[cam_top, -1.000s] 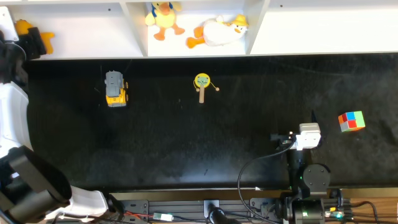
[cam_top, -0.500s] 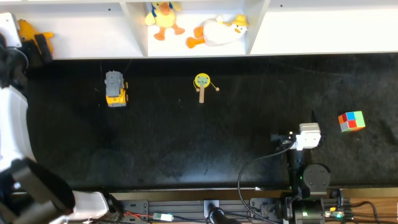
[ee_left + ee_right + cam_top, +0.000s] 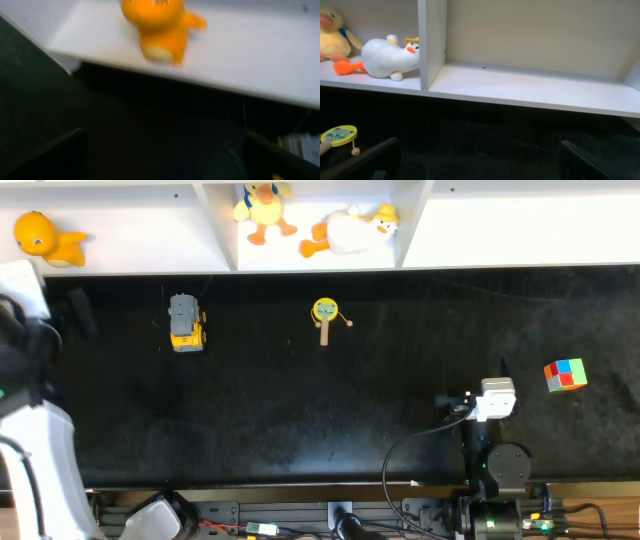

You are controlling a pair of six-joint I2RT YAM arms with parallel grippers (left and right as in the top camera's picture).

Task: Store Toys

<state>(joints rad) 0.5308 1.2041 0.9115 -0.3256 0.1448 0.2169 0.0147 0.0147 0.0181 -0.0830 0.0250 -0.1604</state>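
An orange plush toy [image 3: 40, 237] lies on the white shelf [image 3: 130, 250] in its left compartment, free of any grip; the left wrist view has it [image 3: 161, 27] just ahead. My left gripper [image 3: 162, 150] is open and empty, hanging over the black mat in front of that compartment. On the mat lie a yellow toy truck [image 3: 185, 322], a small rattle drum [image 3: 325, 315] and a coloured cube [image 3: 565, 375]. My right gripper [image 3: 479, 150] is open and empty, well above the mat near its base, facing the empty right compartment [image 3: 535, 85].
The middle compartment holds a yellow duck [image 3: 262, 205] and a white duck [image 3: 350, 230]. A shelf divider [image 3: 432, 45] stands between the middle and right compartments. Cables run along the table's front edge [image 3: 400, 480].
The left gripper has let go of the orange toy on the left shelf and drawn back toward the table. The right arm has not moved.
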